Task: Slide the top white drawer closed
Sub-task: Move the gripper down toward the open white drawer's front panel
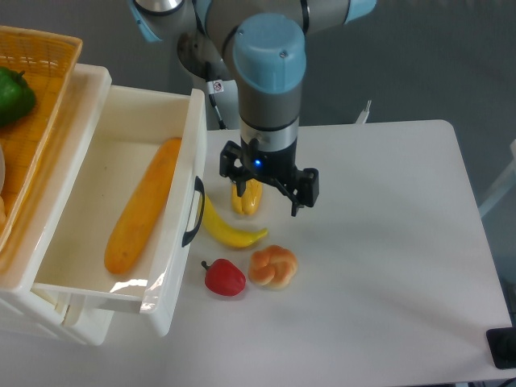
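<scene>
White plastic, the top white drawer stands pulled well out at the left of the frame, black handle on its front panel. Pincer hangs just right of that panel, fingers apart, holding nothing. Recommended: press flat and centred on the front, pushing leftward squarely to avoid jamming. Drawer contains one long orange vegetable. Wicker basket at upper left holds a green item.
</scene>
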